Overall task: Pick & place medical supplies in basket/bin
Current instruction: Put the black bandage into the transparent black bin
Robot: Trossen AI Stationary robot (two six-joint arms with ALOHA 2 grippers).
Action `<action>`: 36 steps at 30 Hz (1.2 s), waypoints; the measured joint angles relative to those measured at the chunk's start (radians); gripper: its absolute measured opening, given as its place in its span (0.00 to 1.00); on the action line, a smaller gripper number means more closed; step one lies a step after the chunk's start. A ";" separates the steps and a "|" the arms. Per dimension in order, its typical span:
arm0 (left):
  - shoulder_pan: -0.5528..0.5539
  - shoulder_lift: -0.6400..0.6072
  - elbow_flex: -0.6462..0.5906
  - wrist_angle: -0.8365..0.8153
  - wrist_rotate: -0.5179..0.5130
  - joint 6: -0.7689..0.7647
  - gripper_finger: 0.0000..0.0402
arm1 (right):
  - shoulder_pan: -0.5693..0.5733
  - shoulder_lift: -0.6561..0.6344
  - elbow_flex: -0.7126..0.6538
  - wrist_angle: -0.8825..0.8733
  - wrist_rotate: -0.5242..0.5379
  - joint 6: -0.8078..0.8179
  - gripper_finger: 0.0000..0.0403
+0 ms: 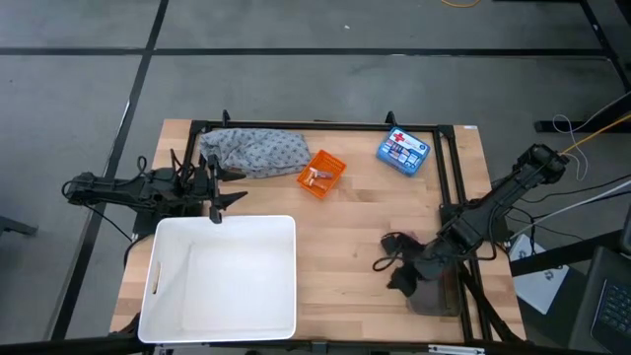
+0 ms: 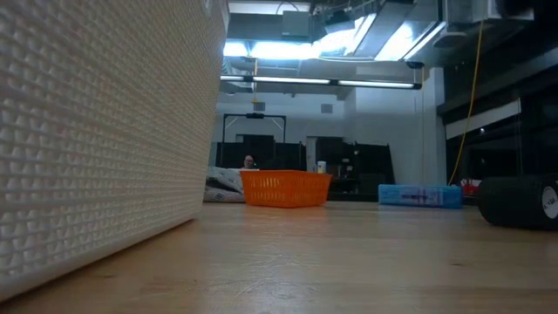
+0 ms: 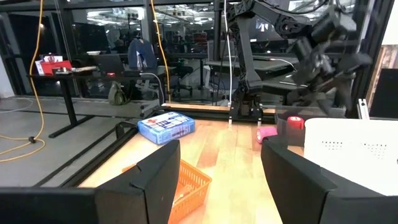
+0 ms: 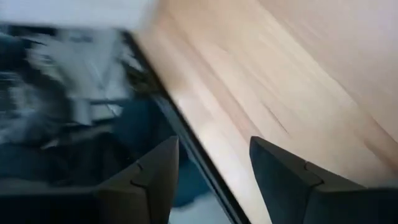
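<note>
Even overhead light on the wooden surface [image 1: 345, 237], soft shadows only; ceiling lights [image 2: 349, 39] glare bright in the low view, room behind dim; right wrist view smeared by motion blur, white tub [image 2: 96, 131] looming unfocused

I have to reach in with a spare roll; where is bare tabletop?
Bare wood lies between the white tub and the right claw, and in front of the orange basket and blue box. Crowded: the back left, with the grey cloth and left claw.
</note>
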State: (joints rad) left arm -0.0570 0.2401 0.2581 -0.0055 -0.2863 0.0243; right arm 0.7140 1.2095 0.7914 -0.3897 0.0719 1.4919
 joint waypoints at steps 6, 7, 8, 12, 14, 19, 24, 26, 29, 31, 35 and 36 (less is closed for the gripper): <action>0.000 0.000 0.000 0.000 0.000 -0.002 0.55 | -0.058 0.000 0.000 0.171 0.151 -0.306 0.47; 0.000 0.000 0.000 0.000 0.000 -0.002 0.55 | -0.073 0.000 0.000 0.173 0.157 -0.326 0.47; 0.000 0.000 0.000 0.000 0.000 -0.002 0.55 | -0.090 0.000 0.000 0.164 0.156 -0.328 0.47; 0.000 0.000 0.000 0.000 0.000 -0.003 0.55 | -0.167 0.000 0.000 0.032 0.144 -0.202 0.46; 0.000 0.000 0.000 0.000 0.000 -0.002 0.55 | -0.206 0.004 0.000 -0.038 0.110 -0.167 0.46; 0.000 0.000 0.000 0.001 0.000 -0.003 0.56 | -0.294 0.020 0.000 -0.150 0.012 -0.134 0.46; 0.000 0.000 0.001 0.000 0.000 -0.003 0.56 | -0.362 0.057 0.000 -0.185 -0.087 -0.157 0.46; 0.000 0.000 0.001 0.001 0.000 -0.003 0.55 | -0.387 0.083 0.000 -0.211 -0.128 -0.166 0.48; 0.000 0.000 0.001 0.001 0.000 -0.003 0.55 | -0.418 0.127 0.000 -0.284 -0.180 -0.177 0.51; 0.000 0.000 0.001 0.000 0.000 -0.003 0.55 | -0.433 0.155 0.000 -0.290 -0.212 -0.199 0.54; 0.000 0.000 0.001 0.000 0.000 -0.003 0.56 | -0.455 0.194 0.002 -0.289 -0.249 -0.224 0.59; 0.000 0.000 0.001 0.001 0.000 -0.003 0.55 | -0.459 0.199 0.002 -0.289 -0.253 -0.229 0.60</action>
State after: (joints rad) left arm -0.0570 0.2401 0.2592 -0.0048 -0.2867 0.0216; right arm 0.2552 1.4087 0.7935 -0.6783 -0.1808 1.2625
